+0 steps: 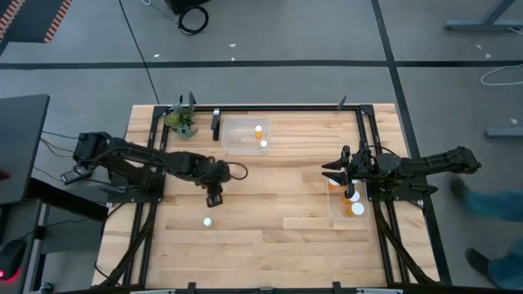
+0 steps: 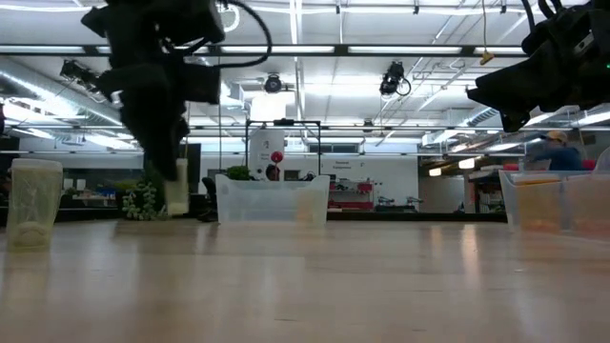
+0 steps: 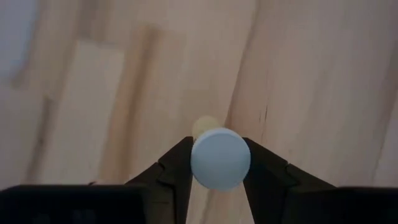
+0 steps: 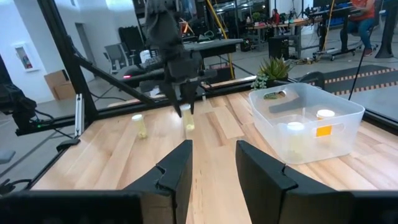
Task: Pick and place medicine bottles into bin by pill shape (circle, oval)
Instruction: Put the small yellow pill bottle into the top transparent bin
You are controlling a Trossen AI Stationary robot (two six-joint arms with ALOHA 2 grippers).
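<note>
Left gripper point(image 3: 221, 180) clamped on a medicine bottle point(image 3: 220, 158), dark fingers point(image 3: 177, 171) pinching either side below its round white cap, over the pale wooden table point(image 1: 278, 237). Body pale amber, translucent. Another bottle point(image 1: 208, 221) stands nearby on the planks. Right gripper point(image 1: 333, 174) waits above a clear plastic bin point(image 1: 333, 214), fingers slightly apart, holding nothing.

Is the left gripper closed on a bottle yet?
Yes. The left gripper is shut on a medicine bottle; its white cap sits pinched between both fingers.
</note>
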